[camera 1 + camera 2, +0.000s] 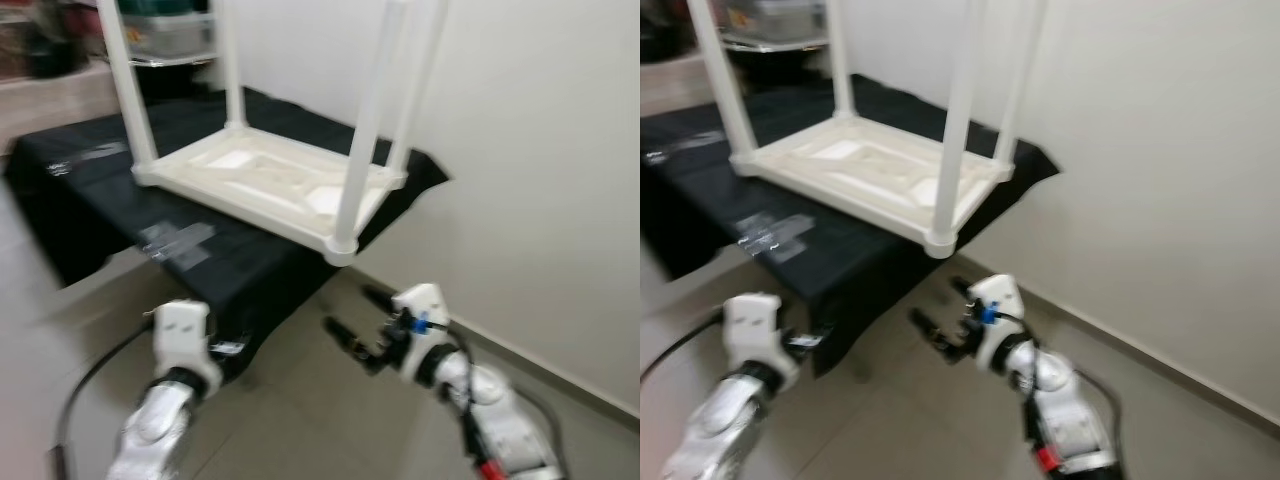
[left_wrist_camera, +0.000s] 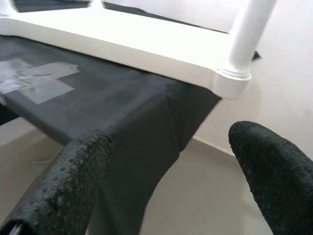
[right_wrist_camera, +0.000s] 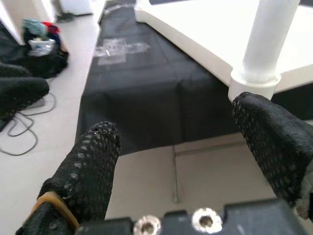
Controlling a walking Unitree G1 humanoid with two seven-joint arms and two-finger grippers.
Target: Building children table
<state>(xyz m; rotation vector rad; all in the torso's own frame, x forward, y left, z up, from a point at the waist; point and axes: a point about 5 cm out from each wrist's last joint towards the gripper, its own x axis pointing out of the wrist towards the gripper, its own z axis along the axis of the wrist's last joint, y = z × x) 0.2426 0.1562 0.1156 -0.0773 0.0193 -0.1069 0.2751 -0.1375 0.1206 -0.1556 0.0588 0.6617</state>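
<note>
A white plastic children's table point(image 1: 265, 180) lies upside down on a low platform draped in black cloth point(image 1: 240, 270), with its legs point(image 1: 365, 140) pointing up. Its near corner leg socket point(image 1: 340, 245) overhangs the cloth's edge. My right gripper point(image 1: 360, 318) hovers open just below and in front of that corner, nothing between its fingers point(image 3: 83, 171). My left gripper point(image 2: 171, 171) is also open and holds nothing, low beside the cloth's front drape. Its white wrist point(image 1: 185, 335) is left of the right arm.
A plain white wall point(image 1: 540, 150) runs close along the right of the platform. Silver tape patches point(image 1: 180, 243) are stuck on the cloth. Cables point(image 3: 24, 127) and a dark bag point(image 3: 39, 44) lie on the tiled floor at left. Shelves with containers point(image 1: 170, 35) stand behind.
</note>
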